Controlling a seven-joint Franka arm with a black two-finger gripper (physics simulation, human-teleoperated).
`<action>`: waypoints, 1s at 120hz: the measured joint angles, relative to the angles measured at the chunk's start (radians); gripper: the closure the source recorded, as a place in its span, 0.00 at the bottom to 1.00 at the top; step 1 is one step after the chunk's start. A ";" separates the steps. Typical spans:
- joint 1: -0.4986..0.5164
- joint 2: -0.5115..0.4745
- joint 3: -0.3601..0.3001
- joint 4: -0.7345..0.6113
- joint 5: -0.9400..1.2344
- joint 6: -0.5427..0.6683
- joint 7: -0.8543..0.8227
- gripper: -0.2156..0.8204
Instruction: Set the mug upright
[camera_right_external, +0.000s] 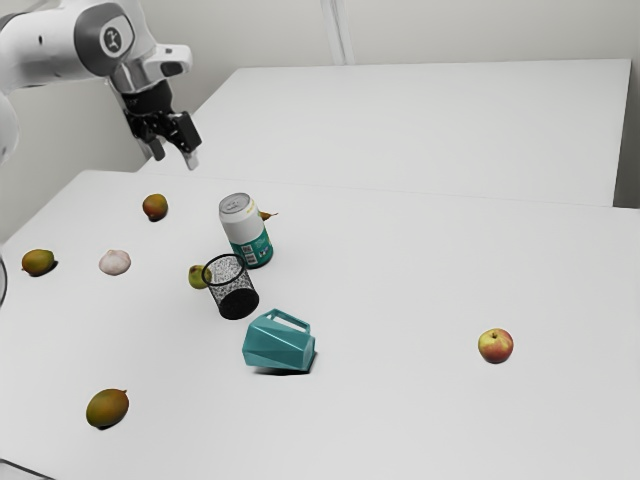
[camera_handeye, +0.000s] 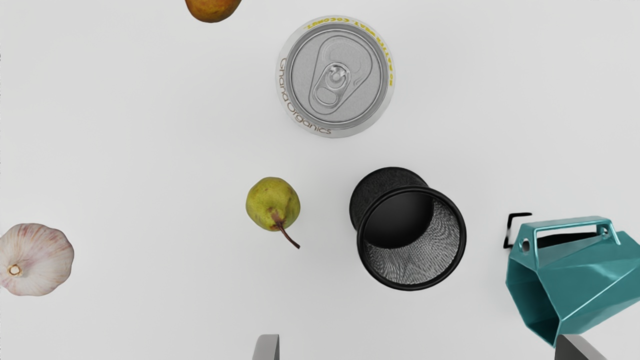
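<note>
High over the table's far left part in the exterior view, the black gripper (camera_right_external: 175, 155) hangs well away from the mug. The teal mug (camera_right_external: 279, 343) lies on its side on the table, its handle facing up. In the wrist view the mug (camera_handeye: 580, 280) shows its open mouth, turned toward the black mesh cup. Fingertips of the gripper (camera_handeye: 417, 347) stand wide apart at that view's bottom edge, with nothing held between them.
Near the mug stands a black mesh cup (camera_right_external: 234, 290), with a tall can (camera_right_external: 246, 230) and a green pear (camera_handeye: 273, 204) beside it. Garlic (camera_right_external: 115, 262), an apple (camera_right_external: 495, 346) and a mango (camera_right_external: 107, 408) lie farther off on the white table (camera_right_external: 400, 420).
</note>
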 joint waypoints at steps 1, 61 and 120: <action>0.000 0.000 0.000 -0.001 0.000 0.001 0.000 0.21; 0.010 -0.175 0.094 -0.523 -0.401 0.058 -0.003 0.21; 0.006 -0.080 0.107 -0.758 -0.726 0.150 -0.001 0.21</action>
